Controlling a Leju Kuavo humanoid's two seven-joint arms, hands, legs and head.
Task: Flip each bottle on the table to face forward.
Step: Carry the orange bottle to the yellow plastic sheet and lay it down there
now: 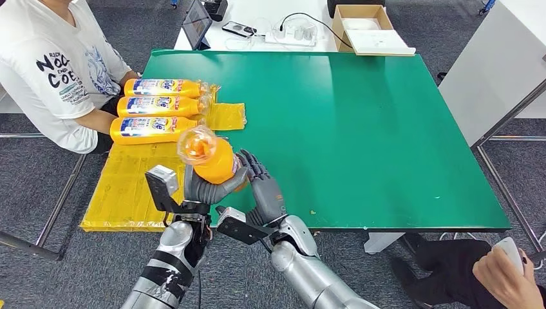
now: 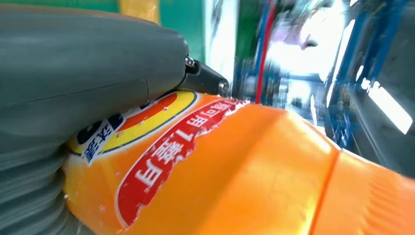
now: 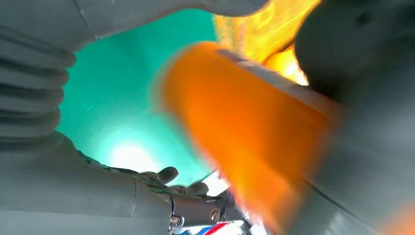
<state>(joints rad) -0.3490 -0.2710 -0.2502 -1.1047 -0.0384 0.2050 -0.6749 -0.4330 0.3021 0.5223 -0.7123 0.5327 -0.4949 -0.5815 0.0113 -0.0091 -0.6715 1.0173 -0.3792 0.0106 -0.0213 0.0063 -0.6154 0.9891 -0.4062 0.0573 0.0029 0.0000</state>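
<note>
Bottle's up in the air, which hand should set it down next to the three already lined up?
Left, probably. The left hand already grips the orange bottle, and the row of three bottles lies on that side. The right hand sits beside the bottle; whether it grips is unclear.

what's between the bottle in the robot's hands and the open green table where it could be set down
Nothing visible. The left hand holds the orange bottle above the table's near edge, with the right hand at its side. The green surface just past it is bare; the three lying bottles sit further left.
</note>
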